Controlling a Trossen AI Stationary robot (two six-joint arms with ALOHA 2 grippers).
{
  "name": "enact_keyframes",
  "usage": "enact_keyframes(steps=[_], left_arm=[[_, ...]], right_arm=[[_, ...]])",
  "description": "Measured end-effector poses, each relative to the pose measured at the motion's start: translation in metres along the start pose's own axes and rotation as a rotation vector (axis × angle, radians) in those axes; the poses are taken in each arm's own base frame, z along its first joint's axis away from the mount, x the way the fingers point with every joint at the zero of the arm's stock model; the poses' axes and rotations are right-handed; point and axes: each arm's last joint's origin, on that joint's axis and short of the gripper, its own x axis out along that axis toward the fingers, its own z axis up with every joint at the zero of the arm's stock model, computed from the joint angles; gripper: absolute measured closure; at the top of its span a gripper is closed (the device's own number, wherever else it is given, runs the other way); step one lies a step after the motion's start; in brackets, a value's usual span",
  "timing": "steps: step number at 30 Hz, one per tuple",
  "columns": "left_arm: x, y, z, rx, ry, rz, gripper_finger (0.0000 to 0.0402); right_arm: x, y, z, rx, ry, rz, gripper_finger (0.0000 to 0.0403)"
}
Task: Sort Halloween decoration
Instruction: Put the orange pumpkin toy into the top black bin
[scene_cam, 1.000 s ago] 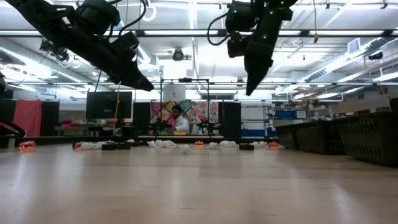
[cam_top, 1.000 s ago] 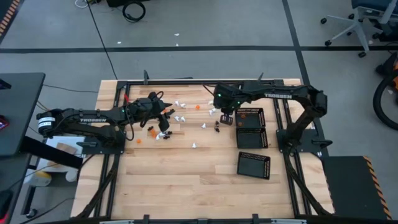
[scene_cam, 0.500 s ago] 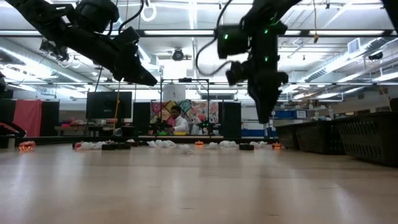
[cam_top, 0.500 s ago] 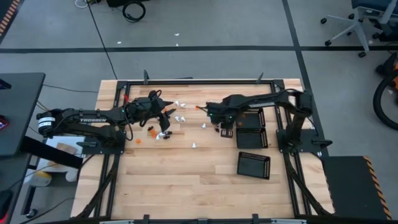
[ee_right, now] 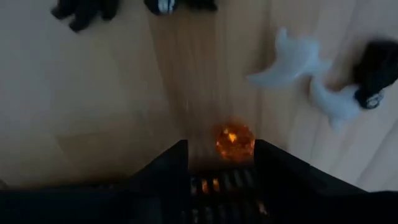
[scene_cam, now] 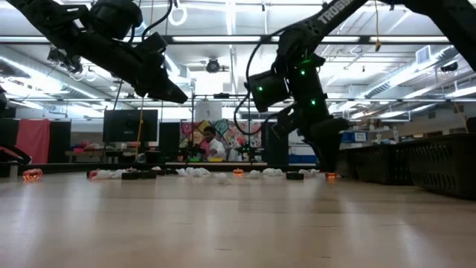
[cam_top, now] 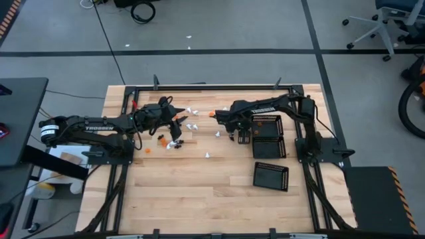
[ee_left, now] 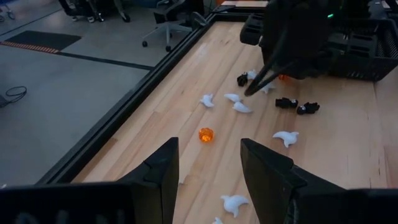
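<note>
The Halloween decoration pieces lie scattered on the wooden table between my arms: white ghosts point(cam_top: 191, 125), orange pieces point(cam_top: 211, 114) and black pieces point(ee_left: 296, 106). My right gripper point(ee_right: 219, 163) is open and points down just above the table. One orange piece point(ee_right: 235, 142) lies on the wood in the gap between its fingertips. Two white pieces point(ee_right: 292, 57) and black pieces point(ee_right: 83, 12) lie a little beyond it. My left gripper point(ee_left: 209, 168) hovers open at the left, above the table, with nothing between its fingers. In the high view the right gripper point(cam_top: 227, 119) stands left of the trays.
Three black perforated trays stand at the right: two touching, one behind the other, and one apart, nearer the front point(cam_top: 271, 176). A black frame rail point(cam_top: 199, 87) runs along the far edge. Bare wood fills the table's near half point(cam_top: 199, 192).
My right gripper has sunk from high above the table almost to the wood, moving slightly toward the trays, and has tipped to point more steeply down.
</note>
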Motion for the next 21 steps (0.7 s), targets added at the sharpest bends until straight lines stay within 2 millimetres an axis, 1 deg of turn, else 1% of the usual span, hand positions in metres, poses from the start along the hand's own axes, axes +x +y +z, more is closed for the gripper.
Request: enact_keyframes(steps=[6, 11, 16, 21], left_arm=[[0.0, 0.0, 0.0, 0.0, 0.0, 0.0, 0.0244], [0.0, 0.0, 0.0, 0.001, 0.0, 0.0, 0.0244], [0.0, 0.0, 0.0, 0.0, 0.0, 0.0, 0.0244], [0.0, 0.0, 0.0, 0.0, 0.0, 0.0, 0.0244]], right_arm=[[0.0, -0.008, -0.001, -0.001, -0.007, 0.009, 0.0215], [0.014, -0.009, 0.005, -0.018, 0.027, 0.019, 0.0215], [0.021, -0.009, 0.008, -0.052, 0.055, -0.005, 0.0217], [0.022, -0.009, 0.008, -0.06, 0.054, 0.012, 0.0235]])
